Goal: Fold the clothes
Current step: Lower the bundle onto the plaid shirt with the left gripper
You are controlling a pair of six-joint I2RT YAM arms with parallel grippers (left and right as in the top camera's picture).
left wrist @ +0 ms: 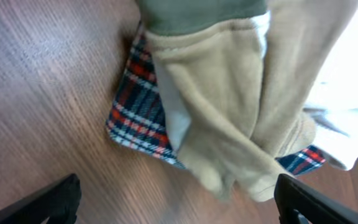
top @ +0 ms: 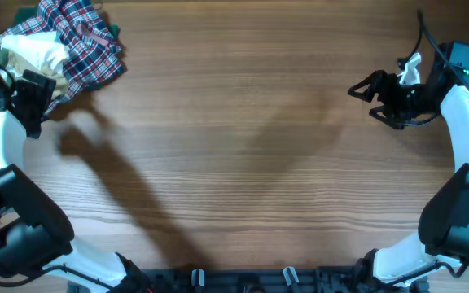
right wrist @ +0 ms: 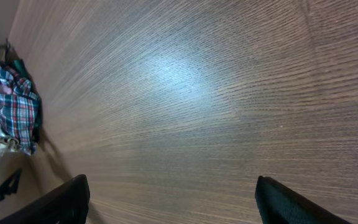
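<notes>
The clothes [top: 29, 54], a small white and tan garment, lie on the near side of a plaid heap at the table's far left corner. In the left wrist view their tan fleece folds [left wrist: 229, 106] fill the upper middle, with a white part to the right and a green band on top. My left gripper [top: 36, 88] hovers at the garment's near edge. It stands open [left wrist: 179, 208], and the tan tip reaches down toward the gap without being gripped. My right gripper [top: 366, 99] stands open over bare wood at the far right [right wrist: 176, 202], holding nothing.
The red-blue-white plaid cloth heap [top: 84, 45] lies under and behind the garment, close to the table's far edge; its edge [left wrist: 135, 118] shows below the tan folds. From the right wrist the heap [right wrist: 8, 102] is far off at the left. Brown wooden table [top: 243, 155] spans the middle.
</notes>
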